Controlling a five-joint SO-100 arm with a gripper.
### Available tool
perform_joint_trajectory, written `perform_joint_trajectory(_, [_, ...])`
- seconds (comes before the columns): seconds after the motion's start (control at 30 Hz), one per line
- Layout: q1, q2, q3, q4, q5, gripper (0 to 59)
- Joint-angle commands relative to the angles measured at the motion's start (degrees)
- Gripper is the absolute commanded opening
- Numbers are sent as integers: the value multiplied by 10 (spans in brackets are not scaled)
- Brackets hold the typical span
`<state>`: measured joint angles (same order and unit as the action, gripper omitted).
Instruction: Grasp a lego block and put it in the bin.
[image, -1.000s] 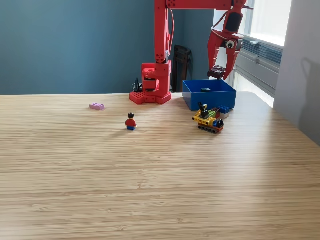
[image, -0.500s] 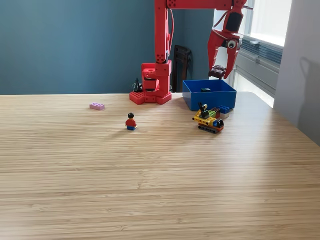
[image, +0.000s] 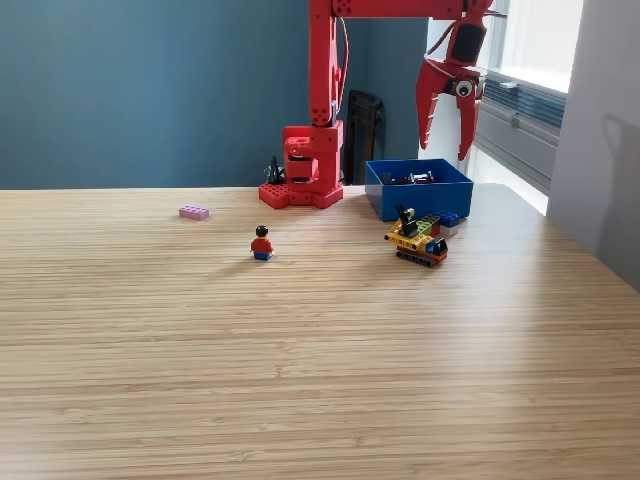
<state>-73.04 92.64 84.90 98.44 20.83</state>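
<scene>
**Lego pieces: light, hard, and small to hold**

Lego block (image: 194, 212), the pink one, lies flat on the desk (image: 300, 350), well apart from the bin (image: 418, 190) toward the exterior view's left. Nearer to the bin, a small lego figure (image: 262, 243) stands upright on the desk. A yellow lego vehicle (image: 417, 238) sits just in front of the bin's front wall; whether it touches the wall I cannot tell. Inside the bin some small dark pieces (image: 408, 178) are visible, too small to name.

The gripper (image: 445, 125) hangs above the bin with its jaws spread apart and nothing between them. The red robot base (image: 302, 170) stands beside the bin, on the exterior view's left of it.

In my judgement the pink block is very light, stiff and a little slippery, because it looks like smooth hard plastic. It will not bend or break under the jaws, but it may slide or turn if it is pinched off centre. The best hold is probably across its two long flat sides, near the middle, with the jaws coming straight down. The figure is likely easy to knock over, and the vehicle could shed parts if it is squeezed.
</scene>
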Motion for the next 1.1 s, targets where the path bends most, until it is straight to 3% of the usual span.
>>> perform_joint_trajectory(0.03, [99,8,-70,11,0,150])
perform_joint_trajectory(0.17, [201,7,-98,10,-1,88])
perform_joint_trajectory(0.5, [417,6,-136,6,-61,89])
perform_joint_trajectory(1.1, [467,5,-125,4,-79,90])
